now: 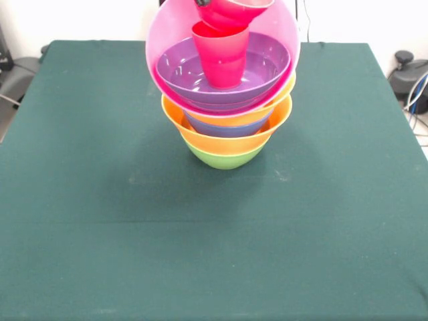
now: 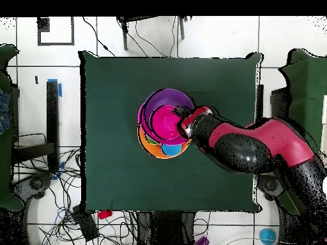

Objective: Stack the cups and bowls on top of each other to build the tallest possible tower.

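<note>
The tower stands mid-table on a green bowl (image 1: 225, 158). Above it come an orange bowl (image 1: 200, 137), a blue bowl (image 1: 227, 127) and a second orange bowl (image 1: 257, 115). On top, the large pink bowl (image 1: 170, 40) tips toward the camera and holds the purple bowl (image 1: 194, 77). A red cup (image 1: 221, 60) stands upright in the purple bowl. Tilted just over the cup is the small red bowl (image 1: 234, 10), with my gripper (image 1: 202, 2) shut on its rim. From overhead my gripper (image 2: 184, 124) reaches in from the right over the pink bowl (image 2: 142, 111), above the small red bowl (image 2: 165, 121).
The dark green table cloth (image 1: 100, 234) surrounds the tower on all sides. My arm (image 2: 249, 147) crosses the table's right side in the overhead view. Cables and a black stand (image 1: 408, 73) lie off the table's edge.
</note>
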